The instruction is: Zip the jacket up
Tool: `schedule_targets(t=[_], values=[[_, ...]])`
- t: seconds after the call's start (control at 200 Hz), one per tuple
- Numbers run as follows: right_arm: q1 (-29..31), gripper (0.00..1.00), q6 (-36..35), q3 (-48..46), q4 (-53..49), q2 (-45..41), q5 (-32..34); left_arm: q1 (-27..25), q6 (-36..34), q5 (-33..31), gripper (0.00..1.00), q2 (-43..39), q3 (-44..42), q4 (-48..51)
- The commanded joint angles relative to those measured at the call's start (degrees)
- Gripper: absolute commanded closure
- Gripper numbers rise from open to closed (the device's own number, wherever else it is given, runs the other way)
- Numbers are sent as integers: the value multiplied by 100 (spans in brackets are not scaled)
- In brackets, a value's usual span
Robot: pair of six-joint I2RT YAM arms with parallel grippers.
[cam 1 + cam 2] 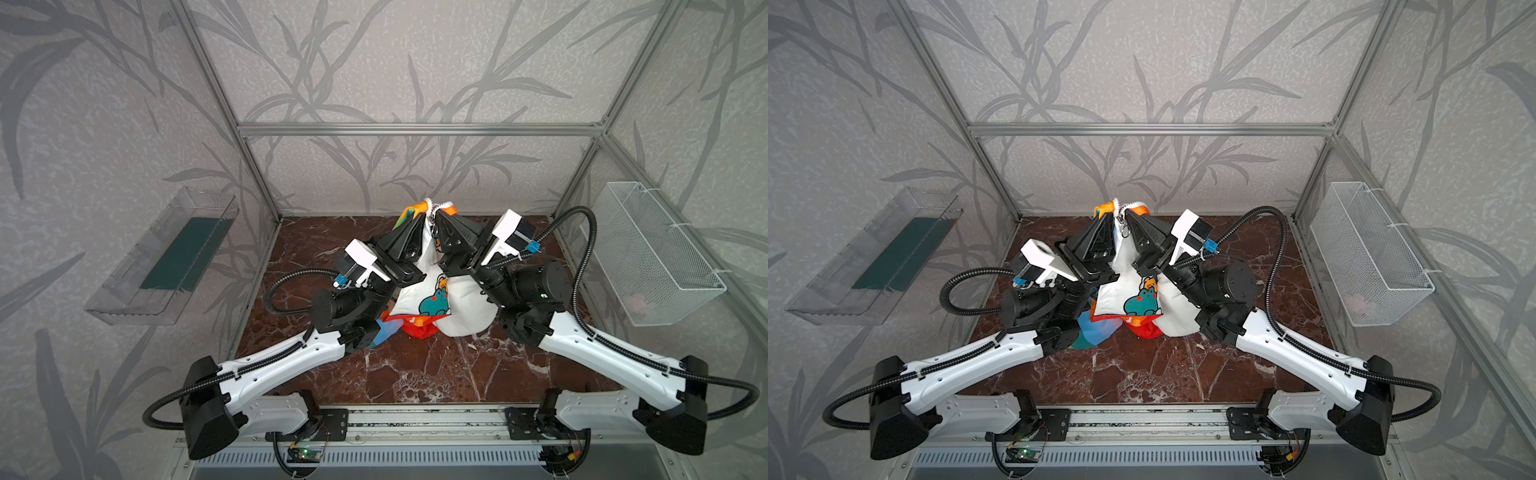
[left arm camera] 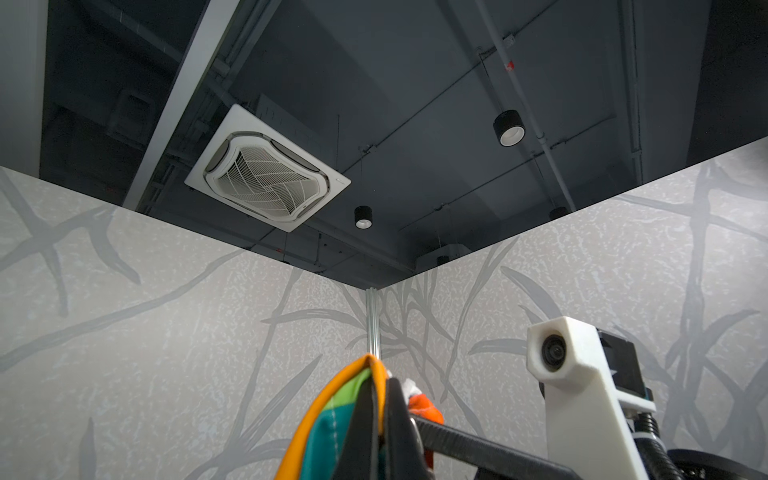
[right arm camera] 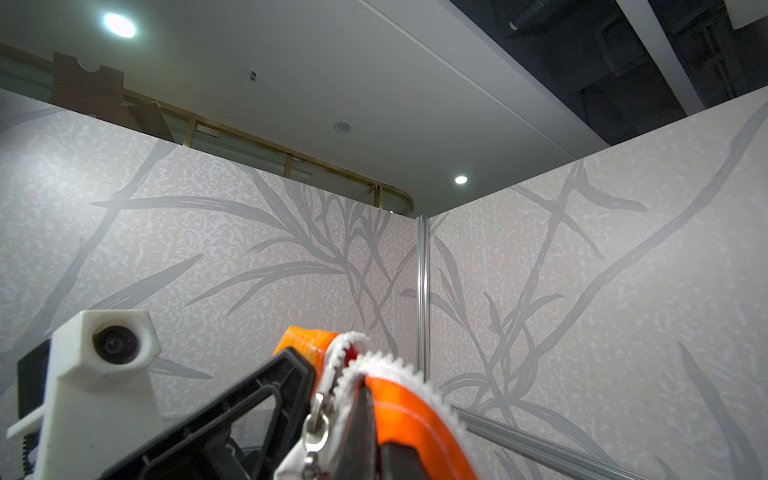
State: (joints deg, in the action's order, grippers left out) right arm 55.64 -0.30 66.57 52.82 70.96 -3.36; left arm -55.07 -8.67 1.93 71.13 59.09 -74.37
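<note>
Left gripper, right gripper each clamped on top edges of white padded cartoon-print jacket; metal ring pull hangs between fingertips, seemingly ungripped. Keep edges taut, aligned.

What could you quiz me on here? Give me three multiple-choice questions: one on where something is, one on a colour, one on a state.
1. Where is the white wire basket?
A. left wall
B. right wall
C. back wall

2. What colour is the big cartoon animal on the jacket?
A. purple
B. black
C. teal

3. What are the left fingers and right fingers doing?
A. both shut on the jacket's raised end
B. both open, clear of it
C. only one pair holds it

Answers:
1. B, it hangs on the right wall in both top views.
2. C, the animal is teal on a white panel.
3. A, each wrist view shows its own pair pinching the fabric.
</note>
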Motion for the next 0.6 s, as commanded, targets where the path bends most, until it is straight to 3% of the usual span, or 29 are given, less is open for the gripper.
schedule_targets(t=[0.0,0.175,0.595], values=[[103,100,264,128,916,23,55,-18,-364,-57,100,153,214,-254],[149,100,399,161,1123,93,156,-30,-528,-2,100,310,404,-390],[149,100,57,280,1102,172,256,-158,5,44,100,327,574,-590]])
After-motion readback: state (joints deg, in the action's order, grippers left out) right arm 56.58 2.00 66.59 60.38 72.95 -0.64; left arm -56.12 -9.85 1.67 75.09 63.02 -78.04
